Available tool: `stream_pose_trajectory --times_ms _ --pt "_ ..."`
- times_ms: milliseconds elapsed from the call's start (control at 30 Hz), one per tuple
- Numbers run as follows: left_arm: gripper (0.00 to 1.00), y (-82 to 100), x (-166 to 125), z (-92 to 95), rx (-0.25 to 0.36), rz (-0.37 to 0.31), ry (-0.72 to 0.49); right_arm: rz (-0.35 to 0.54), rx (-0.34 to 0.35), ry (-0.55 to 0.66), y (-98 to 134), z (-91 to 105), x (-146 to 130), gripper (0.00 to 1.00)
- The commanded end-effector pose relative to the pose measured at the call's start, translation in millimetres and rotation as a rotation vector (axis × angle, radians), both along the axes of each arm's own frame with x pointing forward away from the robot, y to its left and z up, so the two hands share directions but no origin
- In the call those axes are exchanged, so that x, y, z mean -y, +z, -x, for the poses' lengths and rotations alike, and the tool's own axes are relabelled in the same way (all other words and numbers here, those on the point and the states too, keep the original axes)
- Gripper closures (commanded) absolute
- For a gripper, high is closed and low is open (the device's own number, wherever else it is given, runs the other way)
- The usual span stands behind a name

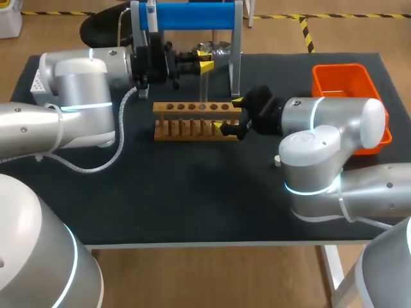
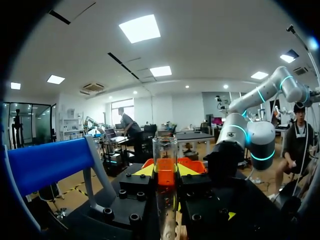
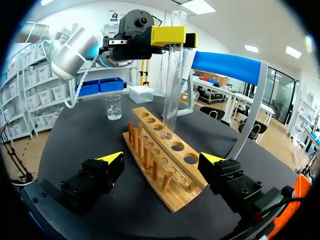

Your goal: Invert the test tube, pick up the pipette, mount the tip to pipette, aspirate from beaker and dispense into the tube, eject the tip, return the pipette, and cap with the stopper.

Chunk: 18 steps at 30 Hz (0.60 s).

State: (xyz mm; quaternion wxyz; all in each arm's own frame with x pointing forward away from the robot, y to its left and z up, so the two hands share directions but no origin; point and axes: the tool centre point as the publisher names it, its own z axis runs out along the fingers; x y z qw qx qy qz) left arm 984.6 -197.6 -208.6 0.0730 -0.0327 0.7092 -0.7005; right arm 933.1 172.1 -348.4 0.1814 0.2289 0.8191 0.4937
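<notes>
Surface: a dark table (image 1: 192, 205) carries everything, with me reaching in from both sides.
Test tube: the test tube (image 3: 172, 75) stands upright with its open mouth up. Its lower end is at one of the middle holes of the wooden rack (image 1: 192, 119). I cannot tell whether it is fully seated.
Left gripper: my left gripper (image 1: 203, 64) is clamped on the tube's upper part, one yellow tip on each side.
Right gripper: my right gripper (image 1: 230, 114) is spread wide at the rack's end with nothing in it, a finger to either side of the rack.
Beaker: the beaker (image 3: 113, 106) stands beyond the rack, well apart from the tube.
Stand: a stand (image 1: 192, 16) with a blue bar rises at the far edge. I cannot make out the pipette on it.
Other: an orange tray (image 1: 340, 83) sits by my right arm, and a small white piece (image 1: 277, 160), perhaps the stopper, lies near it.
Done: as I judge it, the inversion is all but finished.
Left: releasing the tube, then the pipette, tip, aspirating, dispensing, ejecting, returning and capping.
</notes>
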Motion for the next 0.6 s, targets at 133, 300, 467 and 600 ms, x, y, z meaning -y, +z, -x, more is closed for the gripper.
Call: stream_pose_trajectory --times_ms 133,300,467,600 --pt "1.0 -4.5 0.6 -1.0 0.004 0.003 0.002 -0.002 0.001 0.0 -0.4 0.7 0.6 0.0" --pt "1.0 -7.7 1.2 -1.2 0.006 0.004 0.004 -0.002 0.001 0.0 -0.4 0.7 0.6 0.0" --pt "1.0 -9.8 2.1 -1.5 0.01 0.001 0.009 -0.002 0.001 0.0 -0.4 0.7 0.6 0.0" --pt "1.0 -12.5 2.2 -1.9 0.013 0.005 0.016 -0.002 0.001 0.0 -0.4 0.7 0.6 0.0"
